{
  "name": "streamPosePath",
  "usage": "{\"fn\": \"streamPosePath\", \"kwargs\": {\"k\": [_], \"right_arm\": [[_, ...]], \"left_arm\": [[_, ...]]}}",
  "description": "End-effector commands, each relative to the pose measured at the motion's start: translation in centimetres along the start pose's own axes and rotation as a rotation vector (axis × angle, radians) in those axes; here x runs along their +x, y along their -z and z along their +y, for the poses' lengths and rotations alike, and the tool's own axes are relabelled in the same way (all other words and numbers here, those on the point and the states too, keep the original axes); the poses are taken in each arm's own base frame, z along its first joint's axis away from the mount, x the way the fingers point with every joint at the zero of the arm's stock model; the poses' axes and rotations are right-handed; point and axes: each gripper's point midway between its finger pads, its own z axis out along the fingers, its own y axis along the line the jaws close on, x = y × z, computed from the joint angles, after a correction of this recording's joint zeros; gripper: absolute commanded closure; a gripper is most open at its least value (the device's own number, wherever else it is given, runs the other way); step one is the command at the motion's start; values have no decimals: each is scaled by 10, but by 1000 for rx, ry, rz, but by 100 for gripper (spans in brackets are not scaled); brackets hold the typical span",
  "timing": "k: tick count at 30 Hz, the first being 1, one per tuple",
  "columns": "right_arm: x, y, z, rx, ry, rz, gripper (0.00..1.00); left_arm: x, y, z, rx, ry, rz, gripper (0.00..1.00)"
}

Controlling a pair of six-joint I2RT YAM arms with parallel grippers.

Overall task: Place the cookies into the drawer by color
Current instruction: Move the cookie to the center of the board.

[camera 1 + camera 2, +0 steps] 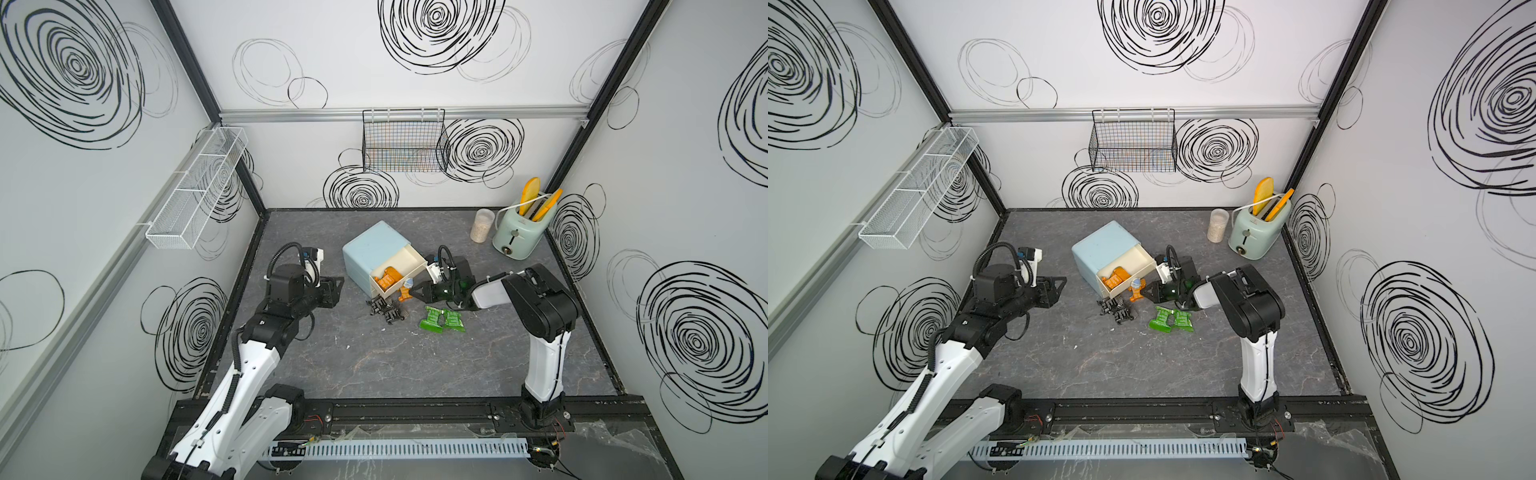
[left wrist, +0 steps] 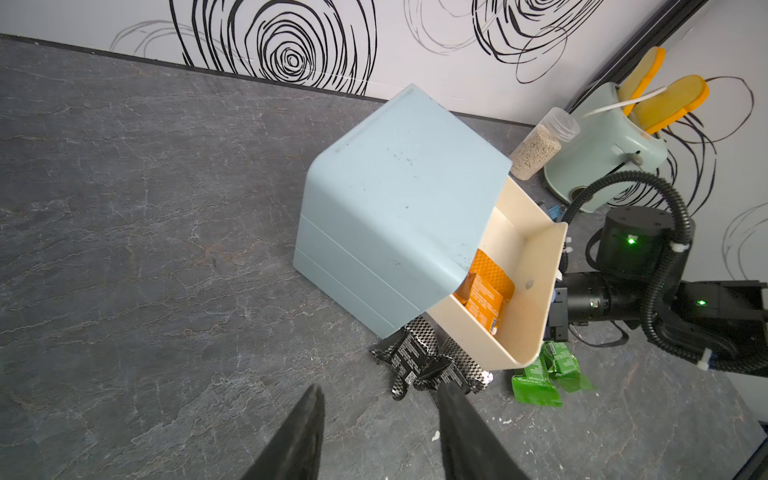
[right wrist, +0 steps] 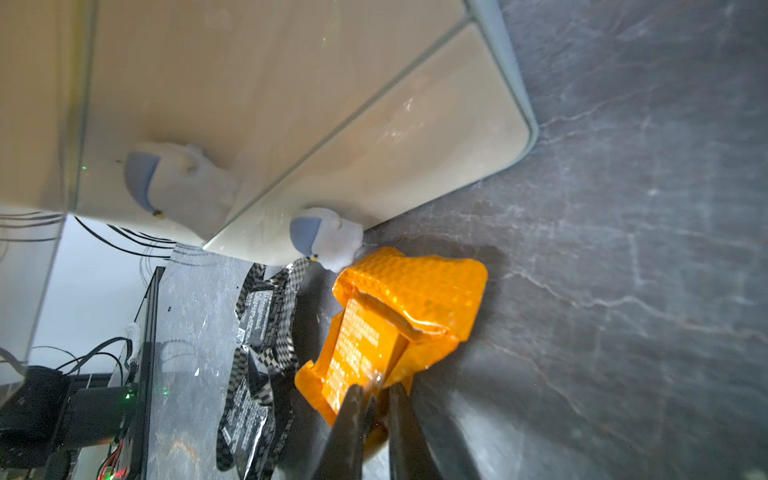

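The pale-blue cabinet (image 1: 372,249) has its top drawer (image 1: 411,259) pulled out, with orange cookies (image 1: 388,277) lying inside. My right gripper (image 3: 378,390) is shut on the end of another orange cookie (image 3: 399,324), low by the table beside the bottom drawer's knob (image 3: 320,239). In a top view this cookie (image 1: 1137,293) sits just in front of the cabinet. Black cookies (image 1: 386,309) lie in a heap under the open drawer, and two green cookies (image 1: 440,320) lie to their right. My left gripper (image 2: 380,388) hangs open and empty, left of the cabinet.
A mint-green toaster (image 1: 519,232) with yellow slices and a clear jar (image 1: 482,224) stand at the back right. A black wire basket (image 1: 405,141) hangs on the back wall, a white mesh shelf (image 1: 195,191) on the left wall.
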Motion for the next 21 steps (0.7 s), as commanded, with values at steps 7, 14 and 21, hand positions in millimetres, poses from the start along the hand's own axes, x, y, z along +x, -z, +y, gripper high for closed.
{"fn": "streamPosePath", "kwargs": {"k": [7, 14, 21], "right_arm": [[28, 12, -15, 76, -65, 52, 100], [35, 20, -13, 73, -79, 57, 100], [43, 32, -10, 94, -69, 68, 100]], "left_arm": [[-12, 2, -2, 14, -3, -52, 50], [-12, 2, -2, 14, -2, -53, 50], [-13, 2, -2, 14, -3, -56, 50]]}}
